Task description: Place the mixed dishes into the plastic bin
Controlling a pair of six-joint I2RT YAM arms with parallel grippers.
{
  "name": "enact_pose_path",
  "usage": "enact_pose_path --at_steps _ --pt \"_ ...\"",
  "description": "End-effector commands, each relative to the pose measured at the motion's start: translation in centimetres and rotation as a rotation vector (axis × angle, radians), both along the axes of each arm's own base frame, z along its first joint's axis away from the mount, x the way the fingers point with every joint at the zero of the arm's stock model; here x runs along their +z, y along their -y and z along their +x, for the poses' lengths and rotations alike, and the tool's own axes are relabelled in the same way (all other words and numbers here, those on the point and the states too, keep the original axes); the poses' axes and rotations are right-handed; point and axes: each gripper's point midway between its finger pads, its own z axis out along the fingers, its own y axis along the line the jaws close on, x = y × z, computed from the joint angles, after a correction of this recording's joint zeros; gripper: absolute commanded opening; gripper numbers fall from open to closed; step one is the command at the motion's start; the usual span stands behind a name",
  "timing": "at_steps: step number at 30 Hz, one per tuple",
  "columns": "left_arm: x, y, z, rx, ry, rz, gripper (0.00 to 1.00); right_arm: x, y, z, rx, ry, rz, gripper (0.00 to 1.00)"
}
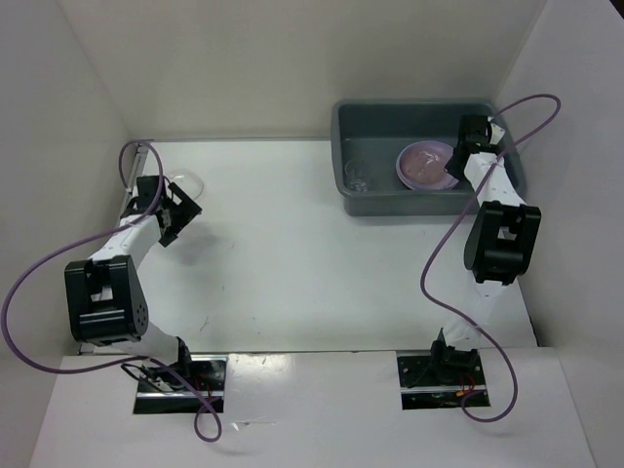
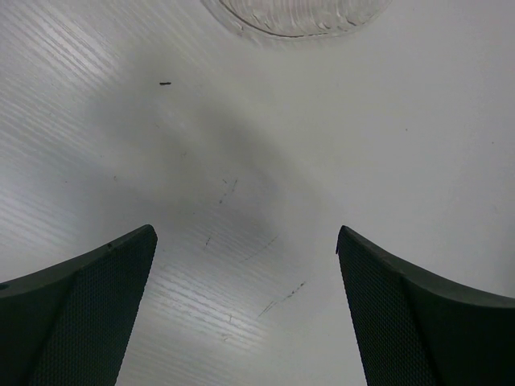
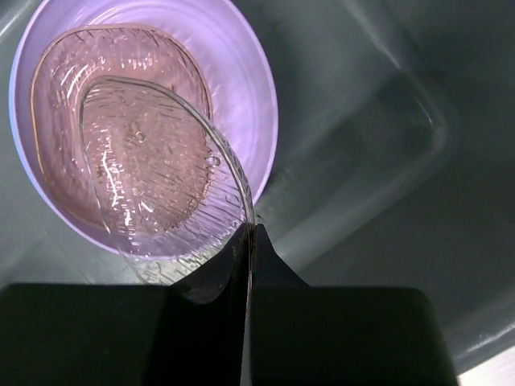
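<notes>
While your right gripper (image 3: 248, 235) pinched a clear plate (image 3: 145, 161) by its rim over the bin (image 1: 380, 171), your left gripper (image 2: 247, 233) hung with jaws apart near a second clear plate (image 2: 298, 16) on the table (image 1: 292, 253). Both plates looked light, thin and slippery, and were best taken at the rim.

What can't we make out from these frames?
- Left wrist view: the top edge cuts off most of the loose clear plate. In the top view the left gripper overlaps it.
- Top view: the held clear plate is lost under the right gripper.
- Top view: a glassy item in the plastic bin is too small to identify.
</notes>
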Motion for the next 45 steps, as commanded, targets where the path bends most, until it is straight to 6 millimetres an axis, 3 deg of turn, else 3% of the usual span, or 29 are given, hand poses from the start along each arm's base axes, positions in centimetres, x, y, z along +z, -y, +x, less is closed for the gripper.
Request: enact_pose_path --at_steps 1,2,3,6,7,10,11,12,15,16,18,19,22,23,24,27,28,29,30,32,33,34,37,45 --pt "3.1 -0.4 1.3 0.007 0.105 0.027 1.0 4.1 0.9 2.5 -0.014 0.121 -0.054 0.0" --pt "3.0 -0.3 1.1 0.007 0.096 0.025 1.0 3.6 1.0 3.1 -0.014 0.116 -0.053 0.0" --pt "3.3 -0.5 1.1 0.013 0.104 0.033 1.0 3.5 1.0 3.4 -0.014 0.116 -0.053 0.17" --pt "3.3 -0.7 1.1 0.02 0.103 0.041 1.0 2.9 0.7 4.3 0.016 0.112 -0.039 0.48" --pt "3.3 -1.0 1.1 0.042 0.103 0.044 1.0 2.9 1.0 4.2 0.015 0.113 -0.033 0.54" --pt "2.1 -2.4 0.2 0.13 0.087 0.012 1.0 5.3 -0.4 5.3 0.081 0.209 0.011 0.59" --pt "2.5 -2.7 0.5 0.16 0.118 -0.002 1.0 5.6 -0.3 5.0 0.09 0.223 0.025 0.59" --pt "2.2 -3.0 0.2 0.178 0.112 -0.011 1.0 7.9 -1.1 5.0 0.117 0.279 0.049 0.59" --pt "2.0 -4.4 0.0 0.258 0.114 0.012 1.0 10.4 -3.4 4.1 0.214 0.35 0.108 0.59" --pt "2.2 -5.1 0.0 0.285 0.125 0.015 1.0 13.3 -4.1 3.1 0.244 0.41 0.11 0.59" --pt "1.6 -6.2 -0.6 0.345 0.12 0.01 1.0 14.2 -5.7 1.4 0.291 0.438 0.162 0.62" --pt "1.2 -7.0 -0.7 0.396 0.117 -0.014 1.0 17.9 -7.6 -0.1 0.374 0.529 0.193 0.62" --pt "0.6 -8.3 -1.1 0.483 0.119 -0.022 1.0 16.7 -11.1 -3.5 0.449 0.521 0.27 0.62" --pt "0.5 -9.0 -0.9 0.504 0.132 -0.026 1.0 18.7 -12.2 -5.0 0.472 0.564 0.255 0.62" --pt "0.2 -9.5 -0.9 0.517 0.13 -0.025 1.0 18.5 -14.4 -6.0 0.525 0.544 0.262 0.62" --pt "0.0 -10.0 0.5 0.534 0.157 -0.039 1.0 17.2 -17.2 -9.4 0.59 0.485 0.29 0.62" --pt "-0.3 -10.2 0.7 0.549 0.157 -0.038 1.0 16.0 -18.5 -10.5 0.621 0.449 0.313 0.62" --pt "-0.4 -10.4 1.4 0.564 0.175 -0.05 1.0 15.2 -18.9 -11.5 0.624 0.419 0.319 0.62" --pt "-0.6 -10.5 1.7 0.572 0.182 -0.057 1.0 16.0 -19.3 -12.7 0.64 0.443 0.315 0.62" --pt "-1.0 -10.9 2.5 0.608 0.22 -0.077 1.0 14.3 -19.9 -14.6 0.646 0.404 0.336 0.62" --pt "-1.1 -11.0 2.8 0.619 0.233 -0.088 0.99 15.2 -19.6 -15.6 0.629 0.44 0.324 0.62" --pt "-1.5 -10.8 2.9 0.621 0.235 -0.104 0.95 14.3 -19.3 -16.4 0.614 0.419 0.32 0.62" --pt "-2.6 -10.8 3.8 0.638 0.242 -0.137 0.89 14.3 -18.6 -18.2 0.576 0.414 0.308 0.62" --pt "-5.7 -10.3 7.7 0.63 0.233 -0.259 0.63 13.2 -18.2 -20.1 0.529 0.371 0.333 0.61"
